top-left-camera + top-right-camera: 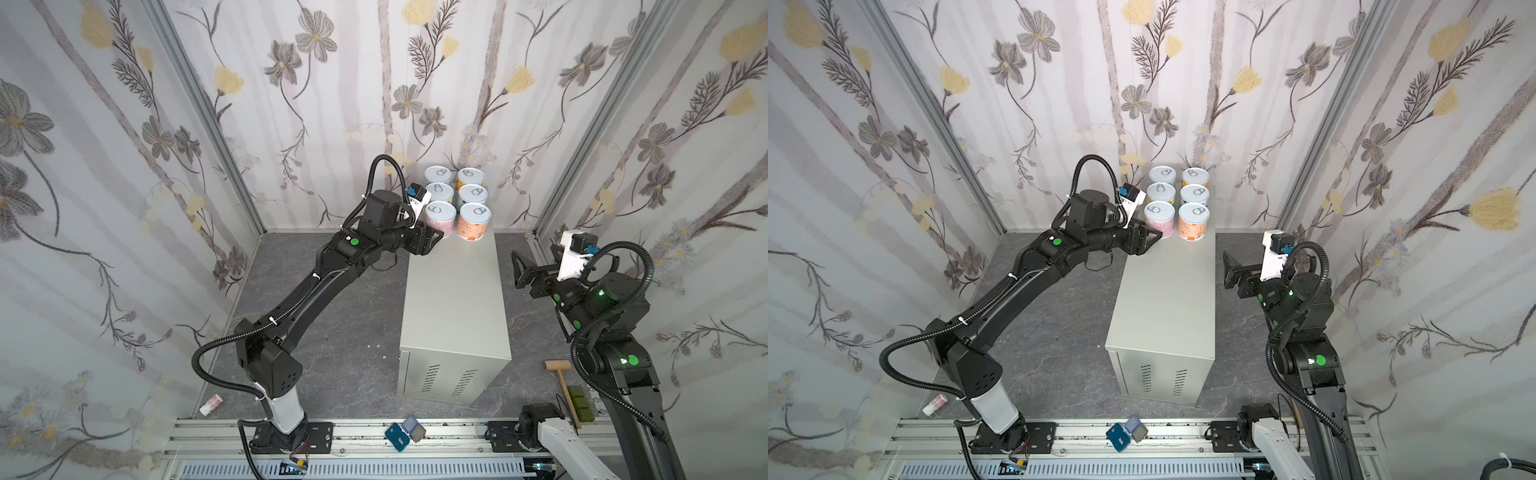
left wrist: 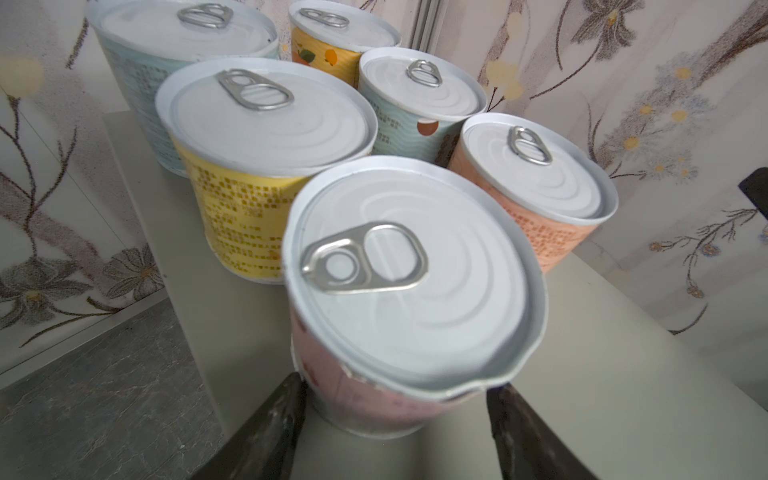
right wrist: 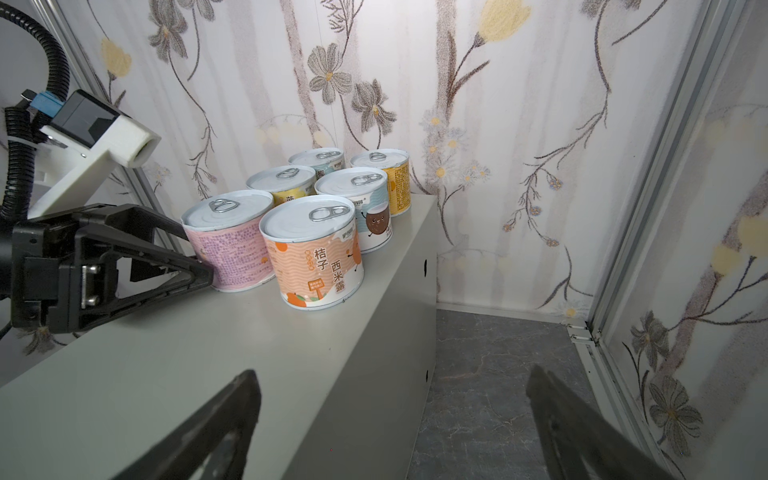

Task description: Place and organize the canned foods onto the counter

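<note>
Pink can (image 2: pixel 415 291) on counter (image 1: pixel 453 299); left end effector (image 2: pixel 397 384) parted, flanking it.

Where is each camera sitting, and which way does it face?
Top views: high in front, looking down on the counter and six cans; left arm and right arm show.
Left wrist: on the left arm, close above the pink can, facing down the can rows; left jaws flank that can.
Right wrist: on the right arm beside the counter, facing along it toward the cans; right jaws open wide.
Shared: every view shows all six cans; both wrist views show the left jaws at the pink can.
</note>
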Controlling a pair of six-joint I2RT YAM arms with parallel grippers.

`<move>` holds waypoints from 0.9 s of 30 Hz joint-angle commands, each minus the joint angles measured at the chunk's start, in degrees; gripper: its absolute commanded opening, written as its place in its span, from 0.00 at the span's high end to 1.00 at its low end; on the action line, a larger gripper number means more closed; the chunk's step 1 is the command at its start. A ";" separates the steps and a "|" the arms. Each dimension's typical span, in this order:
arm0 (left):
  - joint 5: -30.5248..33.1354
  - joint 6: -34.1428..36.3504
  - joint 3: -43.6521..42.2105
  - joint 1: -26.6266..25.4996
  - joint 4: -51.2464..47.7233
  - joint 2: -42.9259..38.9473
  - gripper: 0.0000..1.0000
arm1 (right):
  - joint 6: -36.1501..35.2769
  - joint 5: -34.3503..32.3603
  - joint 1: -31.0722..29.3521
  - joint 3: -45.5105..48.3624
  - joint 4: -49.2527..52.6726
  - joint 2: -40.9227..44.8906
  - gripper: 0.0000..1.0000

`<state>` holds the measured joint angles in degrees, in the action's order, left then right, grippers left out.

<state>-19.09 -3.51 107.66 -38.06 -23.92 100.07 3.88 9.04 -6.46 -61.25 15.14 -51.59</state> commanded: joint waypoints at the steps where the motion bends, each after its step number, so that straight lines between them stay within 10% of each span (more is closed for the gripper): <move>1: 1.16 -1.87 -0.97 0.09 -4.25 -0.26 0.12 | -0.10 0.27 -0.05 0.21 -1.07 -0.18 0.00; 27: 7.46 -4.44 1.50 -2.28 0.06 3.64 0.05 | -0.13 0.27 -0.09 1.14 -1.20 0.53 0.00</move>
<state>-12.27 -6.28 109.12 -40.18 -19.09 103.02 4.01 9.08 -6.46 -60.31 15.14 -50.96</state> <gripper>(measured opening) 0.951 0.996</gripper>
